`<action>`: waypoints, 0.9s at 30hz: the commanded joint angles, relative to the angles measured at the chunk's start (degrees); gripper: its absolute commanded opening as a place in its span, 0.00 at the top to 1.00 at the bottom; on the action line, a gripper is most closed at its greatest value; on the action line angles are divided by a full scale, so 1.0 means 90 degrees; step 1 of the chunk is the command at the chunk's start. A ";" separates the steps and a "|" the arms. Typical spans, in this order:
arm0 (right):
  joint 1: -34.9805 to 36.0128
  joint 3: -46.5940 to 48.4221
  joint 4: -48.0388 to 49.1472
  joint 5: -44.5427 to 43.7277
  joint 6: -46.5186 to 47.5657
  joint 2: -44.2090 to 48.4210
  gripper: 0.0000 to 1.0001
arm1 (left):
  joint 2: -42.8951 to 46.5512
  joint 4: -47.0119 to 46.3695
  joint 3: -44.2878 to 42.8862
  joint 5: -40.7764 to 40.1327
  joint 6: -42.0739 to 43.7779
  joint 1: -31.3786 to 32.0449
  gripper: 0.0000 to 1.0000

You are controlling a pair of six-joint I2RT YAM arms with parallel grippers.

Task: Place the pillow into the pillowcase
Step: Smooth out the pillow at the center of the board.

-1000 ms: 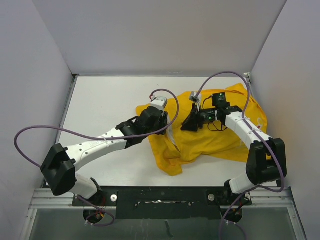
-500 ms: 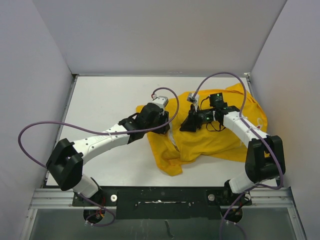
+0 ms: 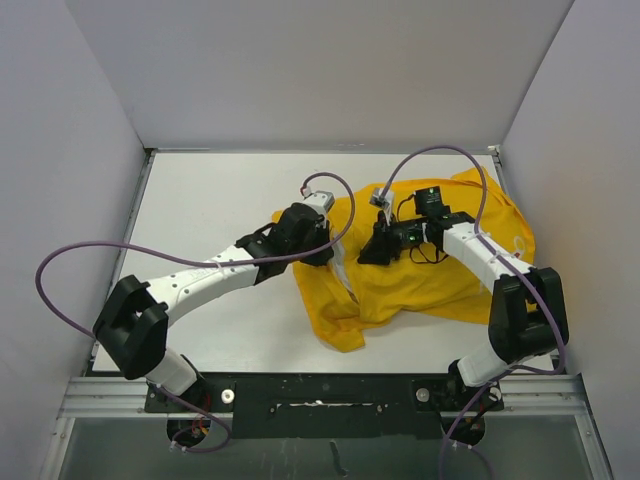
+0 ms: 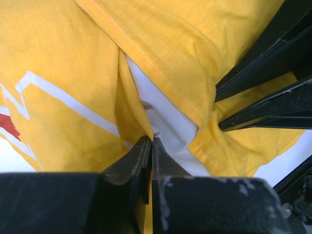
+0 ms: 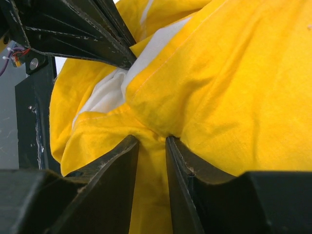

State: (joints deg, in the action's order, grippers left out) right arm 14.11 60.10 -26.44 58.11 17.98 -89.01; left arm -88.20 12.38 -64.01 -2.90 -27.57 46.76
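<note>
The pillow (image 4: 168,122) sits mostly inside the pillowcase (image 3: 440,280), right of centre on the table (image 3: 200,200). Left tool (image 4: 151,142) clamps its hem; right tool (image 5: 152,140) is still closing on the cloth. Next, probably: tug it over the leftover white.

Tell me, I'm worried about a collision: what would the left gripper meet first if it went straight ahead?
The left gripper, pinching the pillowcase, would probably press first into the white pillow showing at the opening. The right gripper seems just beyond, though depth is unclear.

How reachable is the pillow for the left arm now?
Likely yes: the pillow shows bare in the pillowcase mouth right at the left gripper, but that gripper is shut on pillowcase cloth.
</note>
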 commanded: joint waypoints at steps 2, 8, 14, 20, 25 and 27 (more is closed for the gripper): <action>0.0099 0.0061 -0.0039 -0.0610 0.0102 -0.0166 0.72 | 0.0391 -0.0249 -0.0307 0.0500 -0.0004 -0.0051 1.00; 0.0216 0.0055 0.0205 -0.1912 -0.0292 -0.0336 0.85 | 0.1200 -0.0925 -0.0385 0.1929 -0.0562 -0.0066 1.00; 0.0258 0.0052 0.0251 -0.2078 -0.0376 -0.0443 0.86 | 0.1224 -0.1969 -0.0263 0.2928 -0.1443 -0.0317 1.00; 0.0127 0.0041 0.0264 -0.0850 -0.0361 -0.0439 0.86 | 0.0939 -0.3612 0.0337 0.3306 -0.2882 -0.0777 1.00; -0.0072 0.0020 0.0330 0.0501 -0.0418 -0.0300 0.83 | 0.0133 -0.5821 0.1242 0.1944 -0.4530 -0.0681 1.00; -0.0186 0.0062 0.0255 0.0784 -0.0322 -0.0187 0.80 | -0.0273 -0.6047 0.1288 0.1468 -0.4707 -0.0615 1.00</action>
State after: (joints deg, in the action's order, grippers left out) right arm 13.82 60.16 -24.62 57.39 13.96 -91.55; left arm -84.55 -21.63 -53.60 18.00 -58.43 39.90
